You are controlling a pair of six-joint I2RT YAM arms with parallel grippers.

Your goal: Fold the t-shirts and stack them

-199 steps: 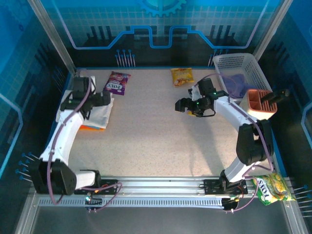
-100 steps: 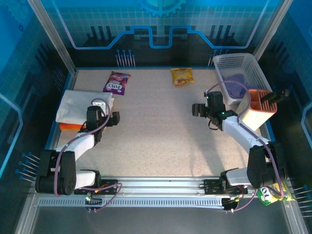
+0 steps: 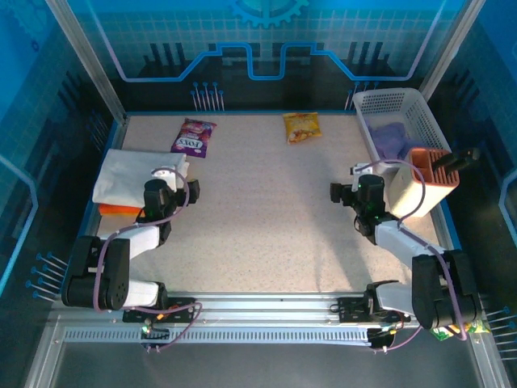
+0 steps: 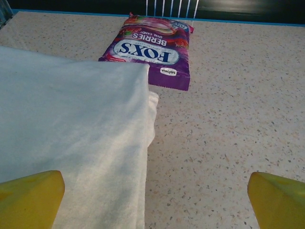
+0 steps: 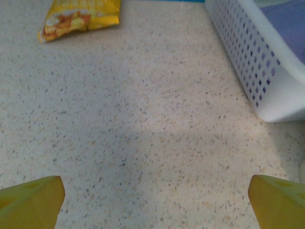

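The white-and-black left arm (image 3: 133, 236) and right arm (image 3: 400, 237) sit folded low, the yellow-tipped left end effector (image 4: 156, 202) and right end effector (image 5: 156, 202) each spread wide.

Left gripper (image 3: 179, 184) low beside near-right corner of folded white t-shirt (image 3: 129, 171), which lies atop orange t-shirt (image 3: 113, 209) at left edge of table (image 3: 266, 218). Right gripper (image 3: 339, 192) low over bare surface, near orange bin (image 3: 432, 166). Purple packet (image 3: 194, 136) and yellow packet (image 3: 302, 127) lie near far edge. White basket (image 3: 388, 101) in far-right corner holds purple cloth (image 3: 396, 133).
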